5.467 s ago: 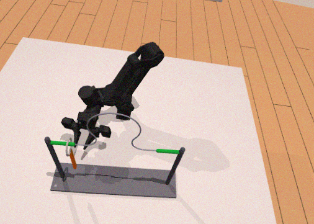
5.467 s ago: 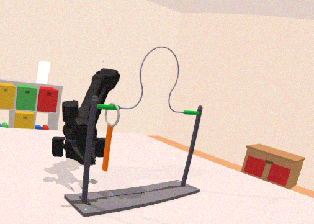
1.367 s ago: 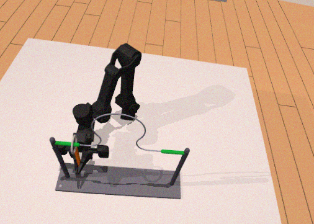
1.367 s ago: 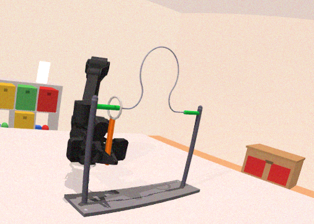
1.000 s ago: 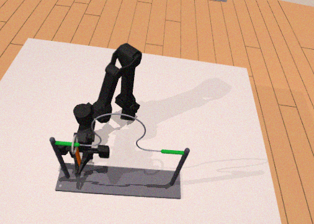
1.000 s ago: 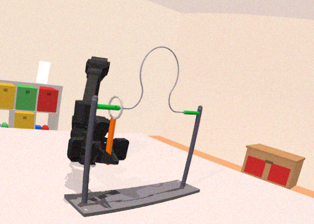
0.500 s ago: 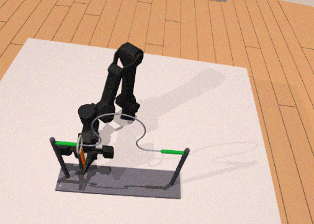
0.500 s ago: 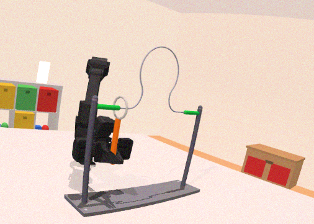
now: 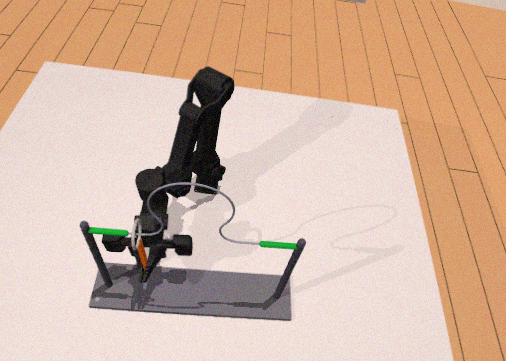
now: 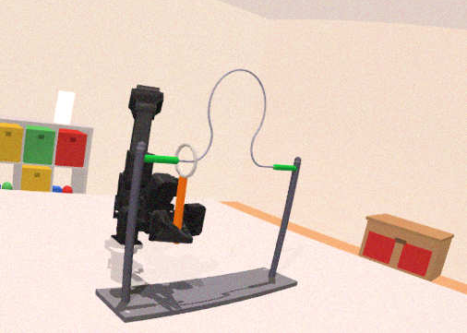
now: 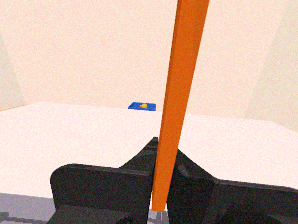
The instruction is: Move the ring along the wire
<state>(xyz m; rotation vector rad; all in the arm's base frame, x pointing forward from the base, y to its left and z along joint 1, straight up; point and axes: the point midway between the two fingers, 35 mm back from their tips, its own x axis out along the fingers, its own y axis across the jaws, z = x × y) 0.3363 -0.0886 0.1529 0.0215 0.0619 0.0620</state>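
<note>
The pale ring (image 9: pixel 134 241) (image 10: pixel 185 176) is around the wire just past the inner end of the left green part (image 9: pixel 107 231) (image 10: pixel 161 159), where the grey wire (image 9: pixel 191 183) (image 10: pixel 240 69) begins. In the exterior view the wire passes near the ring's middle; no contact shows. The orange handle (image 9: pixel 142 257) (image 10: pixel 181 199) (image 11: pixel 180 85) hangs below the ring, leaning slightly. My gripper (image 9: pixel 144 276) (image 10: pixel 179 237) (image 11: pixel 159 141) is shut on the handle's lower end, below the wire. The right green part (image 9: pixel 279 245) (image 10: pixel 284 168) is at the far side.
The left post (image 9: pixel 97 256) (image 10: pixel 133 222) stands close beside my gripper. The right post (image 9: pixel 290 271) (image 10: pixel 286 218) stands at the other end of the dark base plate (image 9: pixel 225 280) (image 10: pixel 221 289). The grey wire curves sideways and up into a tall loop between the green parts.
</note>
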